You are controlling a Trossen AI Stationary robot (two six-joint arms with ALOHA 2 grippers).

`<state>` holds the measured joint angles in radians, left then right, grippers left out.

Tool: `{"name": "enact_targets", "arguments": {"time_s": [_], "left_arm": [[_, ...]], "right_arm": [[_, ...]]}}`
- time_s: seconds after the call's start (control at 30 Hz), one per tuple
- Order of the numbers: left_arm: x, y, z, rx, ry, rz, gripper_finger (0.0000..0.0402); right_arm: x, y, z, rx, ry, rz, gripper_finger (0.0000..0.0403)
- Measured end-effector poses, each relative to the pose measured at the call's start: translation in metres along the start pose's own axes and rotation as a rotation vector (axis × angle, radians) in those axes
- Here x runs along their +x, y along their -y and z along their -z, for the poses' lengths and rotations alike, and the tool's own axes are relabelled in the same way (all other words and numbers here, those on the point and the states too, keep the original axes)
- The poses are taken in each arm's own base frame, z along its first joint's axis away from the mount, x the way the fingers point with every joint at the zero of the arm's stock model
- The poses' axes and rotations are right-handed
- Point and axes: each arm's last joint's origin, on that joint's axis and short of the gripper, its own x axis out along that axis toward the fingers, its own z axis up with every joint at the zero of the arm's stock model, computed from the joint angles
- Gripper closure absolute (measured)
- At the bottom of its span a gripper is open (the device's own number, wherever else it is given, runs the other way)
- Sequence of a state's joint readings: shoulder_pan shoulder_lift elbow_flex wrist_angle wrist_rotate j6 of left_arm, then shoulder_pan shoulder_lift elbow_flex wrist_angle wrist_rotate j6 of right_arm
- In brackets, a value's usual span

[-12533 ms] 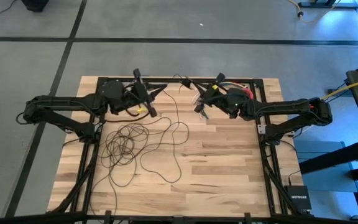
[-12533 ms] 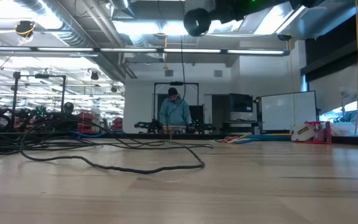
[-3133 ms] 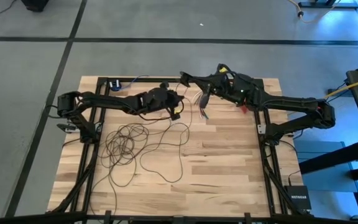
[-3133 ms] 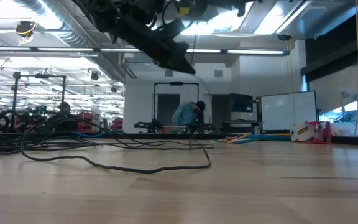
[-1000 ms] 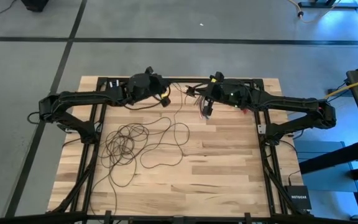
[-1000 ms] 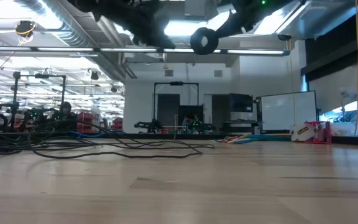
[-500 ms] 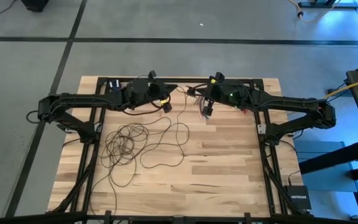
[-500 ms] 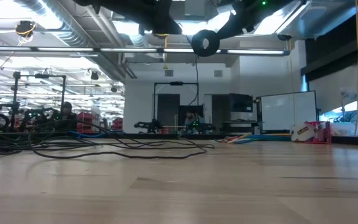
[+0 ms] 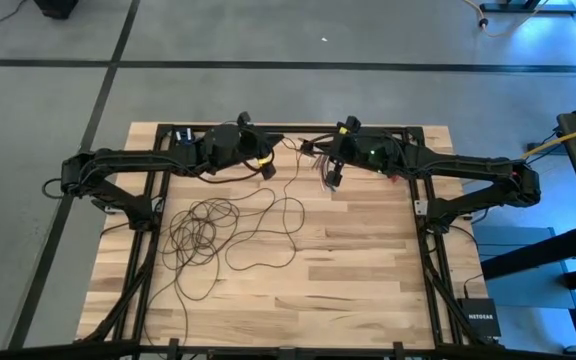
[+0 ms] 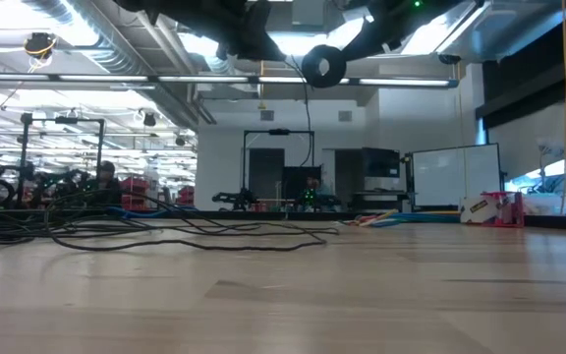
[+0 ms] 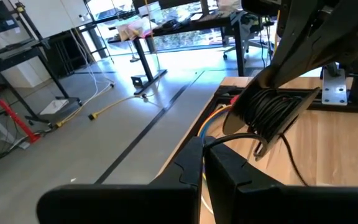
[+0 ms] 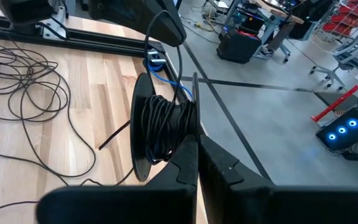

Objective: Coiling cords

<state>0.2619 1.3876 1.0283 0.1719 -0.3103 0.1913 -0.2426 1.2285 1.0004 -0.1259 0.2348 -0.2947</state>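
Wooden plank counter point(image 9: 368, 260) from above: the thin dark cords point(image 9: 213, 235) lie in loose loops on its left half. Both arms meet at the far edge, left gripper point(image 9: 266, 166) and right gripper point(image 9: 332, 172) with fingers closed. Right wrist view: the closed fingers point(image 12: 188, 158) hold a black spool point(image 12: 157, 130) wound with cord.

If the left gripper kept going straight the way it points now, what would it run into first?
Most likely the spool wound with the cord, held up by the right gripper just ahead of the shut left gripper. Depth is hard to judge.
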Motion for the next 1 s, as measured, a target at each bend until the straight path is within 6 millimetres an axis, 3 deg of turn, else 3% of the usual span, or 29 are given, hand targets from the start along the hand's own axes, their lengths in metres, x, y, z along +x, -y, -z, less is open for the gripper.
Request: {"name": "enact_targets", "arguments": {"time_s": [0.4, 0.83, 1.0], "left_arm": [[0.000, 0.000, 0.000, 0.023, -0.004, -0.006, 0.0396], [0.006, -0.026, 0.007, -0.006, -0.053, -0.137, 0.0396], [-0.005, -0.022, -0.002, -0.039, -0.007, -0.096, 0.0396]], "right_arm": [[0.000, -0.002, -0.001, -0.024, 0.023, -0.062, 0.0397], [0.000, -0.002, -0.003, -0.101, 0.056, -0.086, 0.0400], [0.009, -0.004, 0.003, -0.125, -0.007, -0.030, 0.0401]]}}
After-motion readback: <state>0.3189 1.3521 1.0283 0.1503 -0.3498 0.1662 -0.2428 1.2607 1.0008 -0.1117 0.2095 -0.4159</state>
